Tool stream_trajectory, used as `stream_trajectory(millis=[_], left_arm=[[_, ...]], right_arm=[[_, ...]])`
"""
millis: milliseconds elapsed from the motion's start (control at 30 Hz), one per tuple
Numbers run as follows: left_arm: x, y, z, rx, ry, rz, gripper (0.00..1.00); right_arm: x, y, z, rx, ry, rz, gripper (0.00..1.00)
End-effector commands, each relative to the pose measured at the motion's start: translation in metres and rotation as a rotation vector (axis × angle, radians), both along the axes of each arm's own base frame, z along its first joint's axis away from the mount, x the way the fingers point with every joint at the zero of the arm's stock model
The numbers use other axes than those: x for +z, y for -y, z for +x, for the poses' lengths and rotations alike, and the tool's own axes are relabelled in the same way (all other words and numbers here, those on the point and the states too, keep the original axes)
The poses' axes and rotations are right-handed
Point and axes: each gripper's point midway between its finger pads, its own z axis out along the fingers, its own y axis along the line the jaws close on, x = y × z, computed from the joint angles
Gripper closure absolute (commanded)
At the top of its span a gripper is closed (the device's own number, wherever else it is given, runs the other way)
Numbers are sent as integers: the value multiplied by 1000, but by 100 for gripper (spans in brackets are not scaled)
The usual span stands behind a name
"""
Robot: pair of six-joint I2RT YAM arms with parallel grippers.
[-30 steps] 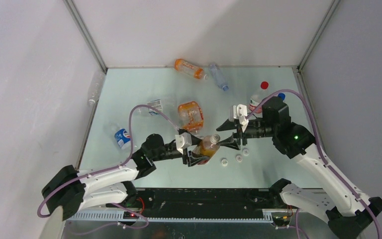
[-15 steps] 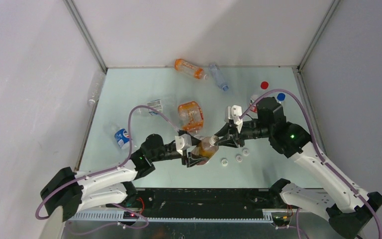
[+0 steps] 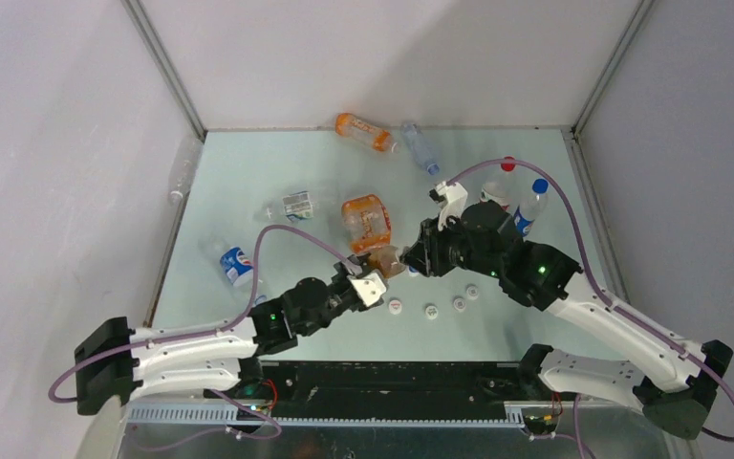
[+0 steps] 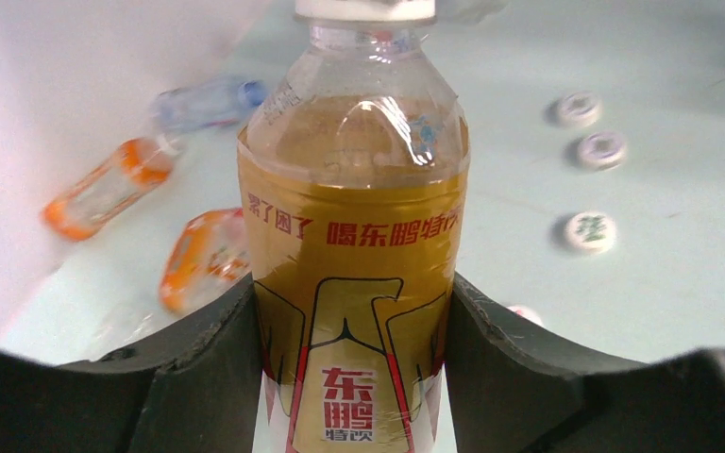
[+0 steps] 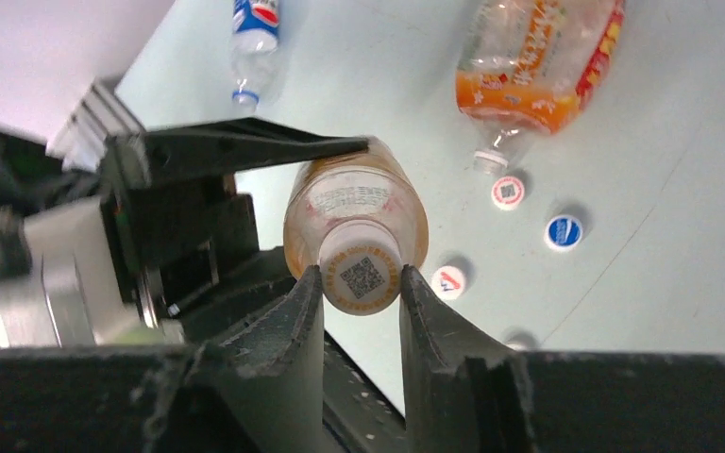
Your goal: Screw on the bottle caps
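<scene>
Wearing an amber label, the bottle (image 4: 354, 189) sits clamped by left gripper (image 4: 351, 283) — right gripper (image 5: 360, 283) pinches its cap (image 5: 361, 267).

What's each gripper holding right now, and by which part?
The left gripper grips the amber bottle around its labelled body; the right gripper is closed on the white cap at its neck.

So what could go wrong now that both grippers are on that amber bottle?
The left gripper holds the amber bottle by its smooth label, so the bottle might spin with the turning. The right gripper pinches the white cap by its narrow rim; it could slip or seat the cap crooked.
</scene>
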Motion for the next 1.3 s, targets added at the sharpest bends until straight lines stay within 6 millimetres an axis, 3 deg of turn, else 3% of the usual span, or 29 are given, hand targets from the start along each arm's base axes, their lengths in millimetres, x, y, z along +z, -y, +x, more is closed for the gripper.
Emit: stream_trajectory(millis=[0, 33, 100, 167, 233, 367, 500, 733, 933, 1267], left_arm=[[67, -12, 24, 205, 173, -50, 100], [61, -12, 22, 193, 154, -26, 100], [53, -11, 17, 155, 107, 0, 100], [42, -12, 13, 100, 24, 28, 100], [34, -18, 12, 64, -47, 39, 100], [28, -23, -10, -64, -124, 93, 100], [26, -24, -31, -189, -186, 183, 100], [26, -29, -58, -346, -200, 283, 100], [23, -30, -66, -413, -192, 332, 100], [30, -34, -69, -428, -156, 328, 100]], right_arm=[[-6, -4, 7, -245, -209, 88, 83], [-3, -6, 5, -221, -198, 95, 78], [11, -6, 1, -156, -125, 110, 59], [22, -1, -2, -94, -36, 102, 34], [33, 3, -9, 15, 80, 78, 26], [43, 17, -30, 239, 303, -3, 24], [40, 30, -49, 451, 512, -112, 25], [35, 42, -85, 711, 706, -161, 28], [29, 34, -94, 782, 779, -159, 31], [15, 7, -88, 813, 800, -183, 35]])
